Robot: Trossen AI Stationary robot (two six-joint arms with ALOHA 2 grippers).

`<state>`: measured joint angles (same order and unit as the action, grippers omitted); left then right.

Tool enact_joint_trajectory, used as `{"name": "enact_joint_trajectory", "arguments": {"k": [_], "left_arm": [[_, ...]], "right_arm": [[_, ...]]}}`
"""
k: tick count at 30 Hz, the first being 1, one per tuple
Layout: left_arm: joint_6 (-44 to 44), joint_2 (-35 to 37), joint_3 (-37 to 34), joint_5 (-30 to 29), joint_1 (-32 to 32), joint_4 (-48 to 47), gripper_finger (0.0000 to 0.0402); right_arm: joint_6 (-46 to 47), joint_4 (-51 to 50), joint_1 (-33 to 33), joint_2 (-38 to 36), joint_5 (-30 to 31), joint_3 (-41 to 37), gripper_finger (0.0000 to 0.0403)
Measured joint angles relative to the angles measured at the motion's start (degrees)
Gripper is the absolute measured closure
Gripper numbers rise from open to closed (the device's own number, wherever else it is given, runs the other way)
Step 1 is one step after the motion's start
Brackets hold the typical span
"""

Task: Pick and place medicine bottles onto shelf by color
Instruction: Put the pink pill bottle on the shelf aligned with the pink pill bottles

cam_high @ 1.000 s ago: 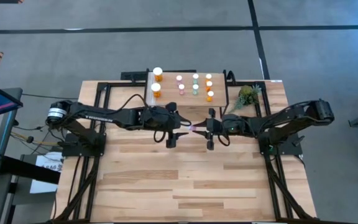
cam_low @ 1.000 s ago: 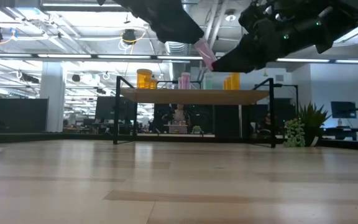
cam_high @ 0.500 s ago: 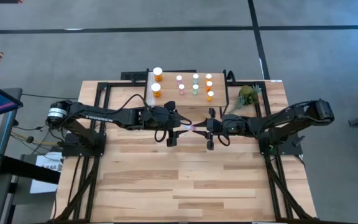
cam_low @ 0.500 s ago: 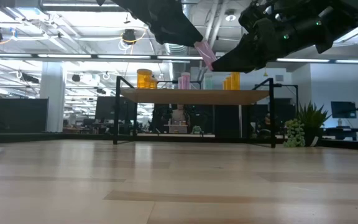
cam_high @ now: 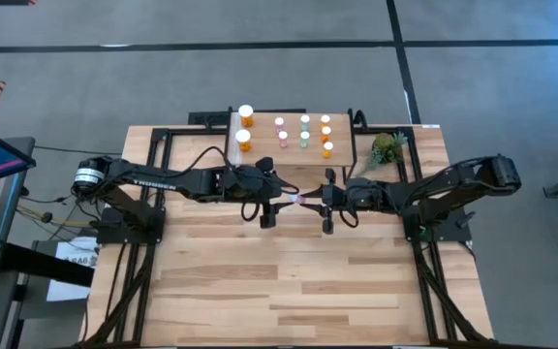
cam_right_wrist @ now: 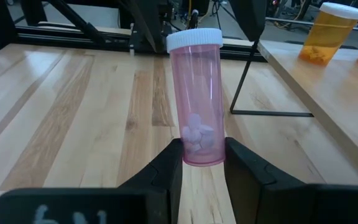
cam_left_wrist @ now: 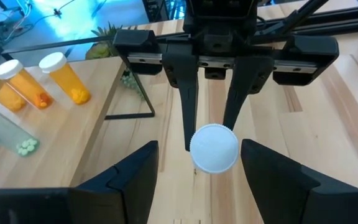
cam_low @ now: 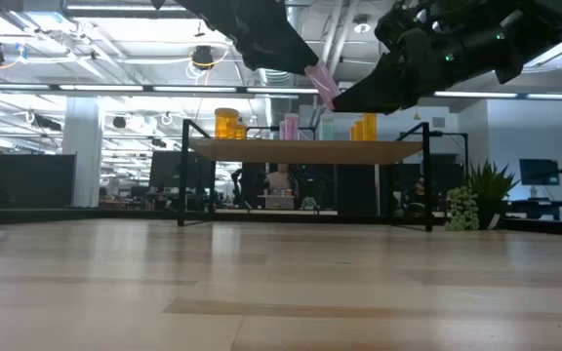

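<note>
A pink medicine bottle (cam_right_wrist: 197, 93) with a white cap (cam_left_wrist: 214, 147) hangs high over the middle of the table. My right gripper (cam_right_wrist: 197, 167) is shut on it. My left gripper (cam_left_wrist: 199, 180) faces it from the table's left, open. Its two fingers stand on either side of the cap with a gap on each side. In the high view the two grippers (cam_high: 281, 202) (cam_high: 318, 201) meet nose to nose with the bottle (cam_high: 299, 200) between them. The shelf (cam_high: 260, 155) stands at the far edge. Orange (cam_high: 246, 116), pink (cam_high: 281, 124) and pale green (cam_high: 305, 121) bottles stand upright on it. My right gripper pinches the pink bottle's bottom end (cam_right_wrist: 199, 158) between its two fingers (cam_right_wrist: 169, 163). The fingers come nearly level from the table's right. The bottle sticks out beyond the fingertips with its cap toward my left gripper, tilted and lifted clear of the table (cam_low: 322, 85).
A small green plant (cam_high: 386, 148) stands right of the shelf at the far right. Black frame rails run along both table sides (cam_high: 153, 155). The wooden tabletop (cam_high: 289, 281) stretches toward the near edge below the arms.
</note>
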<state>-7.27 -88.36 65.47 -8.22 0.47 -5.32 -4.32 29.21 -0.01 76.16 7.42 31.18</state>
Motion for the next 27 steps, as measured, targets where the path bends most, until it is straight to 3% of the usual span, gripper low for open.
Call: {"name": "enact_joint_trajectory", "arguments": {"k": [20,27], "left_arm": [[-0.22,0.02,-0.02,0.55,0.00,-0.35,0.0184],[-1.44,-0.94,-0.09,4.14,-0.04,0.69,0.0184]], "right_arm": [[0.22,0.20,0.05,0.00,-0.02,0.00,0.0287],[-0.89,1.46,1.85,0.02,-0.04,0.00,0.0287]]}}
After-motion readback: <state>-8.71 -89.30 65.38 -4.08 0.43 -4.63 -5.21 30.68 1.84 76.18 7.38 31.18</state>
